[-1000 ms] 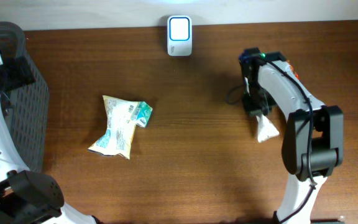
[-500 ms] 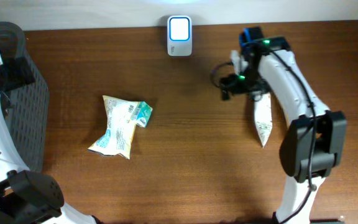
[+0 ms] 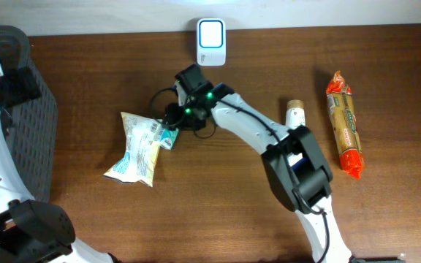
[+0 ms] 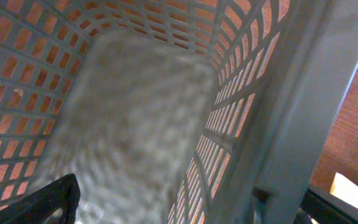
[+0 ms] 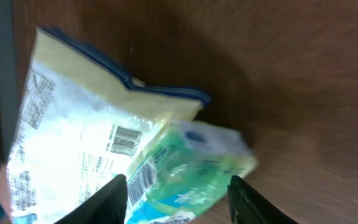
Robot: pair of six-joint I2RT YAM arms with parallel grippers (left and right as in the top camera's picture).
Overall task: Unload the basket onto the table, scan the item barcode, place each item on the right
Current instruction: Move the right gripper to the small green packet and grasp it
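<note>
A small green packet (image 3: 169, 134) (image 5: 191, 168) lies on the brown table against a larger white and yellow bag (image 3: 137, 150) (image 5: 73, 143). In the right wrist view a barcode (image 5: 143, 180) shows on the green packet and another barcode (image 5: 123, 140) on the bag. My right gripper (image 3: 174, 120) (image 5: 179, 202) is open, with one finger on each side of the green packet; the right finger stands clear of it. The white scanner (image 3: 210, 42) stands at the table's back edge. My left gripper (image 4: 185, 211) hangs open above the grey basket (image 4: 129, 112).
The grey mesh basket (image 3: 39, 117) sits at the left edge of the table. A long red-orange pack (image 3: 344, 124) and a small white thing with a tan end (image 3: 294, 113) lie at the right. My right arm stretches across the middle of the table.
My right arm swung from the right side across to the green packet. The small white thing it held now lies at the right, beside a red-orange pack.
</note>
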